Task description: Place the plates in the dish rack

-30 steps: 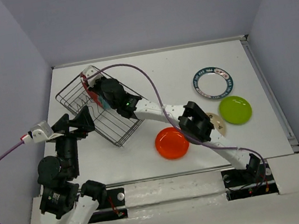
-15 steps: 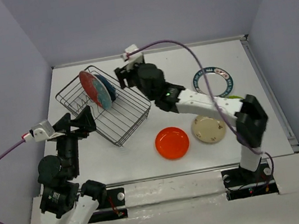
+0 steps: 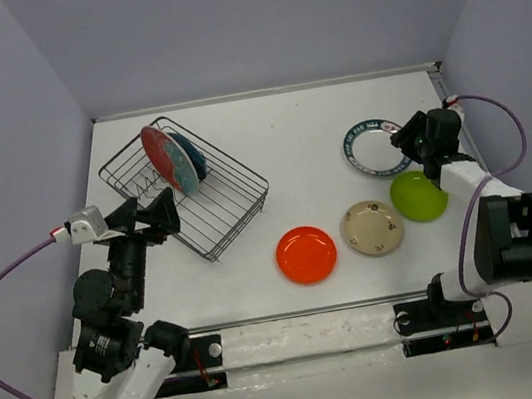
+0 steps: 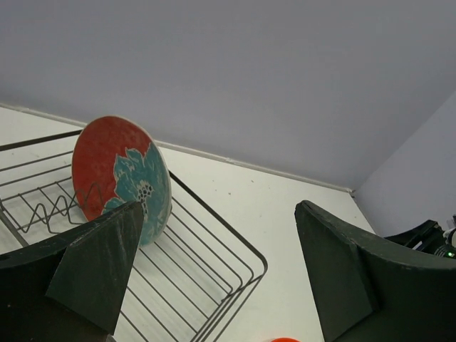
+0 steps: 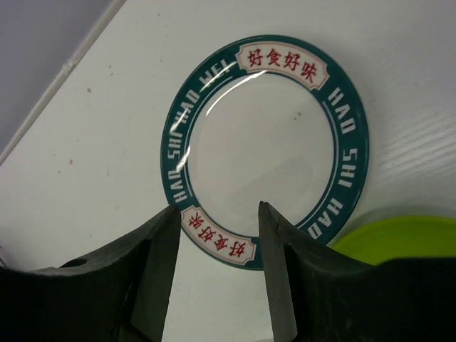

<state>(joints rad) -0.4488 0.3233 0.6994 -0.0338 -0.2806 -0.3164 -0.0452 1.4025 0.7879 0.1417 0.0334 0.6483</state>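
Note:
The dark wire dish rack (image 3: 230,208) stands at the left. In it stand on edge the red plate with teal flowers (image 3: 164,159) and, behind it, the dark blue plate (image 3: 193,156); the red plate also shows in the left wrist view (image 4: 121,174). On the table lie the orange plate (image 3: 306,254), the speckled beige plate (image 3: 372,227), the lime green plate (image 3: 418,196) and the teal-rimmed white plate (image 3: 367,148). My right gripper (image 3: 409,141) is open and empty, just over the near rim of the teal-rimmed plate (image 5: 267,146). My left gripper (image 3: 150,216) is open and empty beside the rack's near-left side.
The rack's right corner (image 4: 256,263) shows between my left fingers. The lime green plate's edge (image 5: 399,239) touches the teal-rimmed plate's side. Grey walls close in the table at the back and both sides.
My right arm has left the rack, swung across the table to the far right, and now hovers open over the teal-rimmed plate. The red and blue plates stay standing in the rack.

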